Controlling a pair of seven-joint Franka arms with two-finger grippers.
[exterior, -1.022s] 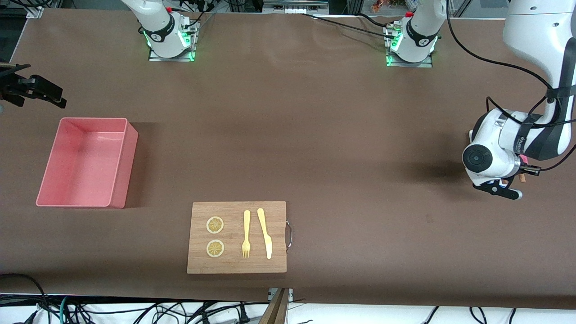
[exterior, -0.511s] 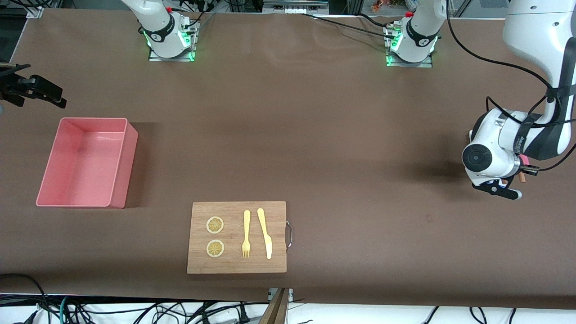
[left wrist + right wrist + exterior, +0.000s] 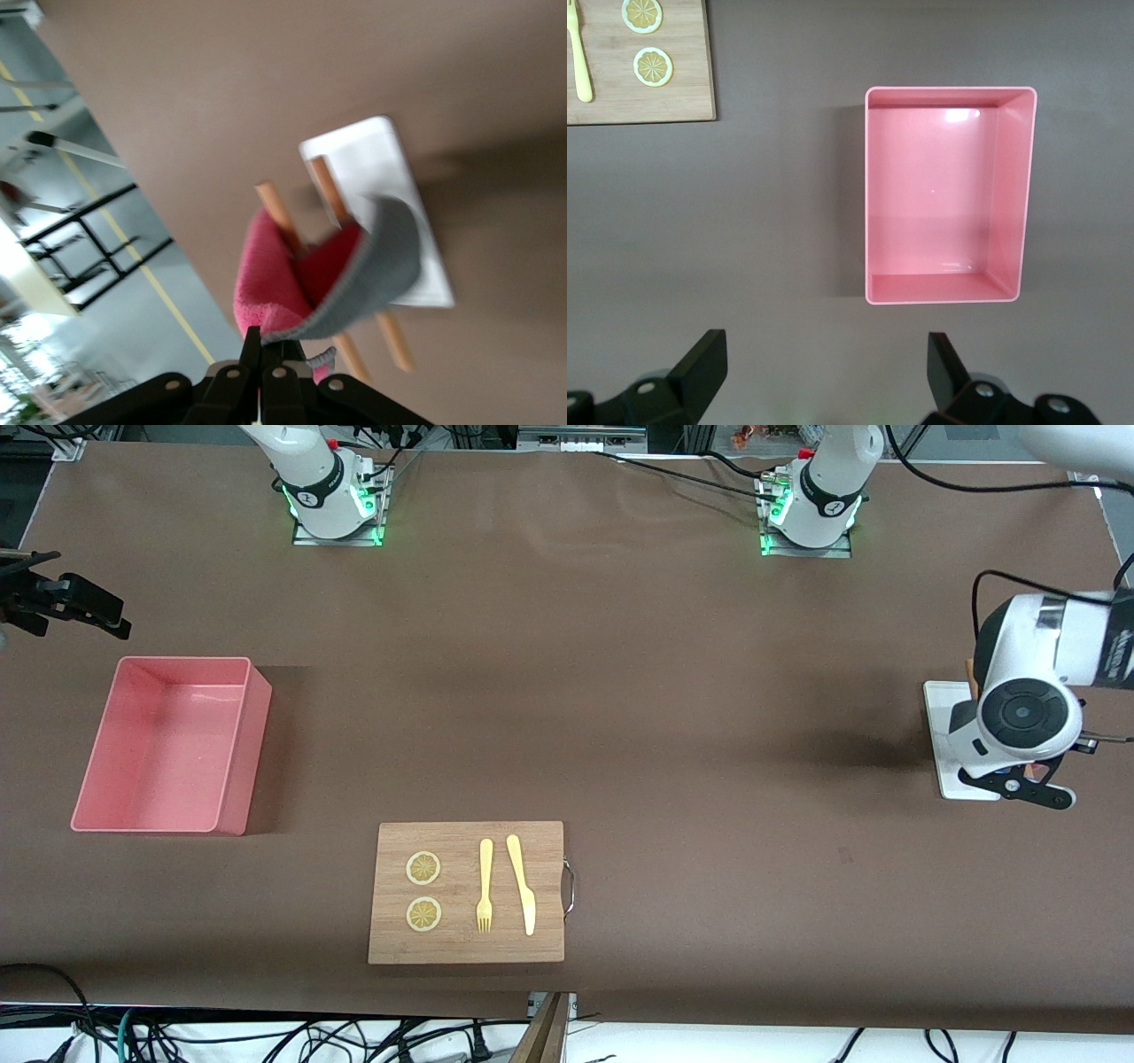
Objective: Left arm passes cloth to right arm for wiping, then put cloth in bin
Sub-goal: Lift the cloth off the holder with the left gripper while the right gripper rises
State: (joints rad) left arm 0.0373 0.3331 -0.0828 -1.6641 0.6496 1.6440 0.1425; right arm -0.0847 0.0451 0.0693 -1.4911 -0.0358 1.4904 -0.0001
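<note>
My left gripper [image 3: 263, 343] is shut on the hem of the cloth [image 3: 359, 274]. The cloth hangs folded, grey outside and bright pink inside, above the white tray [image 3: 381, 164] and two wooden sticks [image 3: 276, 211]. In the front view the left gripper [image 3: 1019, 781] is over the tray [image 3: 937, 700] at the left arm's end of the table, and the hand hides the cloth. The pink bin [image 3: 239, 735] stands empty at the right arm's end. My right gripper [image 3: 824, 376] is open and empty, high up beside the bin [image 3: 1010, 195].
A wooden cutting board [image 3: 465, 950] with a metal handle lies near the front edge. It carries two lemon slices [image 3: 423, 868], a yellow fork [image 3: 485, 886] and a yellow knife [image 3: 521, 884]. The board's corner also shows in the right wrist view [image 3: 682, 93].
The left hand has turned and shifted toward the left arm's end of the table, uncovering the white tray. The right arm, bin and board have not moved.
</note>
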